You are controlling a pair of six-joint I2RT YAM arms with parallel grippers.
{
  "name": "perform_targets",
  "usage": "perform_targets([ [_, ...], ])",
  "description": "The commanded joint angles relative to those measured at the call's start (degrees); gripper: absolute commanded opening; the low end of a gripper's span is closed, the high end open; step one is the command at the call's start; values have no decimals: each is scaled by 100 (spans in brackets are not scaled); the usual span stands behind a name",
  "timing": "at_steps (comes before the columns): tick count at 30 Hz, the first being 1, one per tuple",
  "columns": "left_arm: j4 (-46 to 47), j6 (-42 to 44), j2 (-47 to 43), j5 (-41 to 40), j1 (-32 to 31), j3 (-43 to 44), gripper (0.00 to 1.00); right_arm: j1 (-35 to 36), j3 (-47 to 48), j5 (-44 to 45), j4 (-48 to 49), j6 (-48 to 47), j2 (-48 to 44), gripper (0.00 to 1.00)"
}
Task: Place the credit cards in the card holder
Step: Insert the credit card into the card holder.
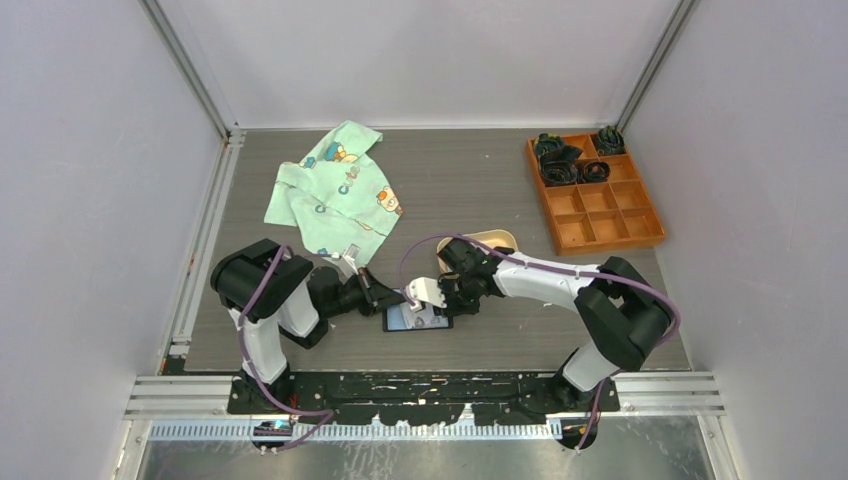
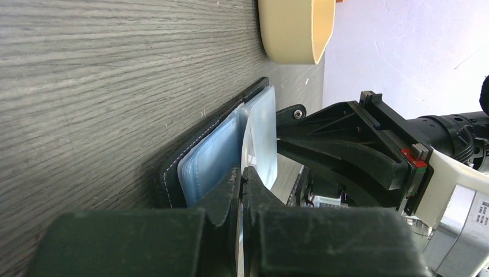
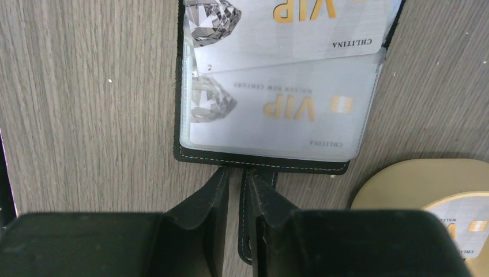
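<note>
The black card holder (image 1: 418, 320) lies open on the table between my two grippers. Its clear sleeves show in the right wrist view (image 3: 277, 115), with a silver VIP credit card (image 3: 282, 107) inside the near sleeve. A second VIP card (image 3: 288, 23) lies over the far sleeve. My left gripper (image 2: 242, 173) is shut on a thin light card seen edge-on, at a raised sleeve (image 2: 262, 133). My right gripper (image 3: 238, 176) is narrowly open, and one finger rests on the holder's snap tab (image 3: 245, 231). In the top view the left gripper (image 1: 402, 297) and the right gripper (image 1: 447, 298) meet above the holder.
A beige oval tray (image 1: 490, 240) sits just behind the holder, with another VIP card (image 3: 461, 219) in it. A patterned green cloth (image 1: 335, 190) lies at the back left. A wooden compartment box (image 1: 595, 190) with dark items stands at the back right.
</note>
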Motion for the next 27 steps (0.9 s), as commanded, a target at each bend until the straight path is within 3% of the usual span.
perform_targets([
  [1,328,11,108,-54,-69,68,0,83,80,73,45,-17,164,24],
  [16,223,-71,221,107,-85,236,0,229,141,308,110,70,335,24],
  [27,-415,-46,102,258,-95,368,0,260,149,423,193,132,389,24],
])
